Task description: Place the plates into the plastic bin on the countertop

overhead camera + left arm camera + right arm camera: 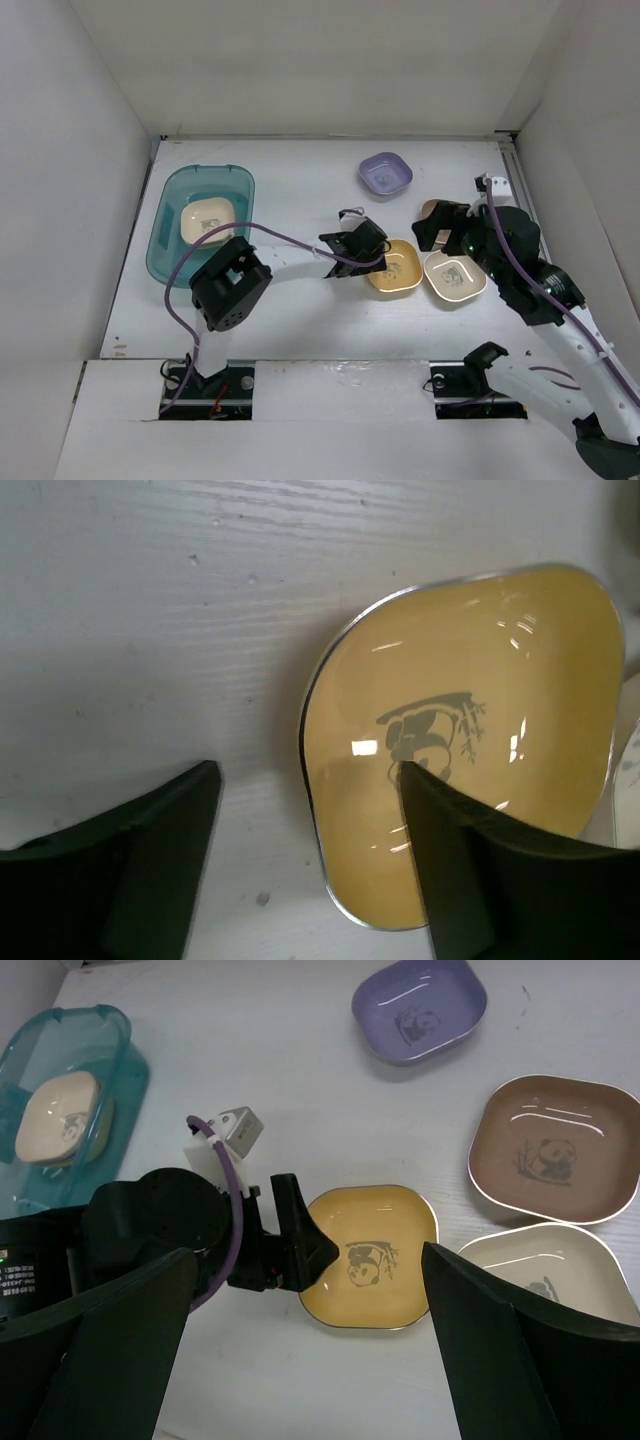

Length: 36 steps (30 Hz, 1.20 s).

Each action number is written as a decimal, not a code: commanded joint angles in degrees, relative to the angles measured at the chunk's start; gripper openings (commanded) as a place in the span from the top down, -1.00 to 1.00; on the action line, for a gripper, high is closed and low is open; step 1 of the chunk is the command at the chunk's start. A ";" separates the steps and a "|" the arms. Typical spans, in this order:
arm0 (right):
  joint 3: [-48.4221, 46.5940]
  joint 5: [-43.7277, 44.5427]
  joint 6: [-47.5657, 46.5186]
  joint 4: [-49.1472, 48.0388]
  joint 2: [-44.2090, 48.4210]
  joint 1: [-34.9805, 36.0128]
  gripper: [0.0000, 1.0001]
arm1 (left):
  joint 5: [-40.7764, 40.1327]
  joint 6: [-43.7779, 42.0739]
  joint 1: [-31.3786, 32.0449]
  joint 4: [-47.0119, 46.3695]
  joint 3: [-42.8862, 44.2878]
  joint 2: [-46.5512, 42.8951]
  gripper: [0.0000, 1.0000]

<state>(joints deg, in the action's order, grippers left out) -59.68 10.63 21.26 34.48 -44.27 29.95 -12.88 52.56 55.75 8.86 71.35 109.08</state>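
Observation:
A yellow-orange plate (393, 266) lies on the white countertop (300, 310), also in the left wrist view (480, 680) and the right wrist view (385, 1260). My left gripper (368, 252) (308, 770) is open and straddles the plate's left rim, one finger (470, 870) over the dish and the other (140, 870) over bare counter. My right gripper (438, 228) (308, 1255) is open, empty and held high. Next to the yellow plate lie a cream plate (455, 275), a brown plate (555, 1150) and a purple plate (386, 174). The teal plastic bin (172, 258) holds another cream plate (207, 220).
White walls close in the counter at the left, back and right. In the top view my right gripper covers most of the brown plate. The left arm's purple cable (290, 240) runs from its base across to its wrist.

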 commanded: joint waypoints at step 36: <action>-41.12 -4.04 -26.25 -14.97 -73.83 -7.37 -0.96 | 1.89 -6.50 -63.83 12.07 -6.48 -30.94 1.00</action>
<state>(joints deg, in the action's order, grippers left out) -96.05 5.58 0.12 18.55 -115.94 22.87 -14.06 45.32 -7.90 24.77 66.46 78.61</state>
